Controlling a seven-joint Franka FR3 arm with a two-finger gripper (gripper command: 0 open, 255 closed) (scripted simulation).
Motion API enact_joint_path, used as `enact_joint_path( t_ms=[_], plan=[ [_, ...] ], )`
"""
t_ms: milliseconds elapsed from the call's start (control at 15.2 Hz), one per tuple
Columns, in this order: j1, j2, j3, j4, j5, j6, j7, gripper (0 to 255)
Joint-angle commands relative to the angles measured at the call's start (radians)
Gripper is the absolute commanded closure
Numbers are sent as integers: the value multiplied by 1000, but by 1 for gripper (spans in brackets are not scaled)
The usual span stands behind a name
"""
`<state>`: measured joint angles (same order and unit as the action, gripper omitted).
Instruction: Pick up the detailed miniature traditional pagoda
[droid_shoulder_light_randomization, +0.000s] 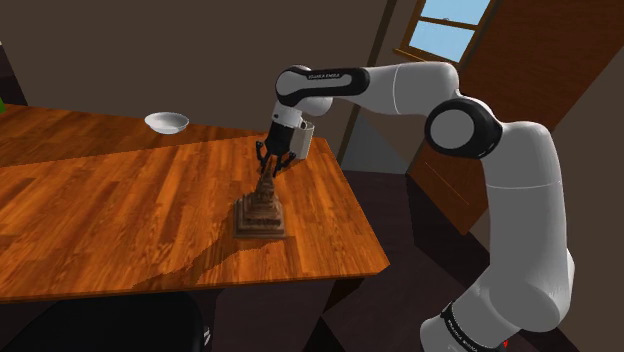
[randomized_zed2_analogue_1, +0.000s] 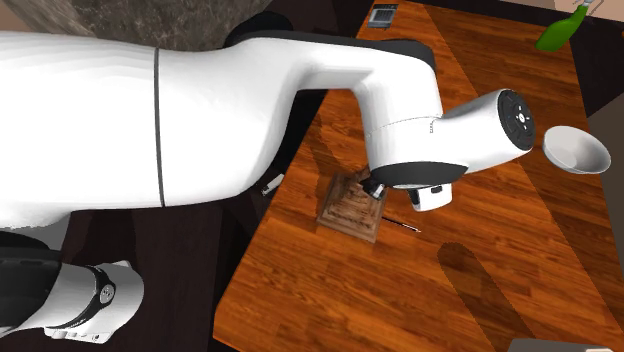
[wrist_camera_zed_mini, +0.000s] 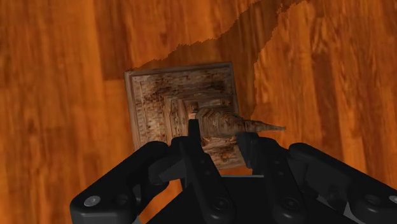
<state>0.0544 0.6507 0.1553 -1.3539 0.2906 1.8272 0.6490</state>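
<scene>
Black jaws stand open around the brown, tiered miniature pagoda's tapering top. A grip on so narrow a part may slip - toppling it onto the wooden table (droid_shoulder_light_randomization: 120, 210).

A bench (droid_shoulder_light_randomization: 120, 220) of glossy reddish-brown wood planks carries the things. A small brown pagoda (droid_shoulder_light_randomization: 262, 208) stands upright on its square base, near the bench's edge at the shoulder view's right. A white bowl (droid_shoulder_light_randomization: 166, 122) sits well apart, by the far edge. Beyond it is a green bottle (randomized_zed2_analogue_1: 560, 28).
</scene>
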Motion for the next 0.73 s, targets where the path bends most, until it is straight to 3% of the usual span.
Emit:
enact_joint_path(
  t_ms=[0, 660],
  plan=[
    [-1, -8, 1, 10, 0, -17, 5, 255],
    [-3, -39, 4, 92, -3, -125, 39, 255]
  ],
)
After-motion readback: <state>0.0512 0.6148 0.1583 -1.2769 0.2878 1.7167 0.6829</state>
